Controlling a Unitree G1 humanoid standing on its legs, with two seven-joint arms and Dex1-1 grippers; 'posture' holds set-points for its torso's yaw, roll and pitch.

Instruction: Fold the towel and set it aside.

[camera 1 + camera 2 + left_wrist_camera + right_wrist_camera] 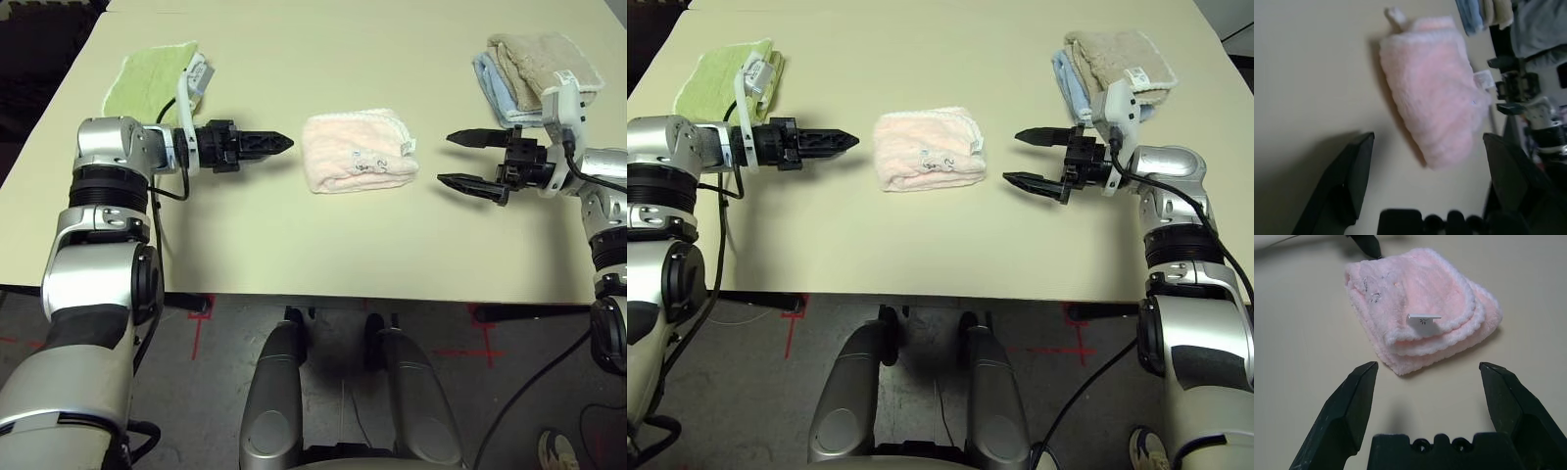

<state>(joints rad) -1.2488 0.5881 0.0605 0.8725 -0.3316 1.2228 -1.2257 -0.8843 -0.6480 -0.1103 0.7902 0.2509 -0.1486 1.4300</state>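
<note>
While the cream table (323, 245) spreads beneath both arms, the towel (357, 151) lies folded at its middle, pink with white scalloped edges and a small white tag. A green folded towel (147, 78) sits at the far left, and a beige towel (544, 64) rests on a light-blue one (490, 83) at the far right. The left gripper (284, 143) hovers just left of the towel, fingers spread apart in its wrist view. The right gripper (451, 159) hangs near the towel's right side, fingers parted, touching nothing.
</note>
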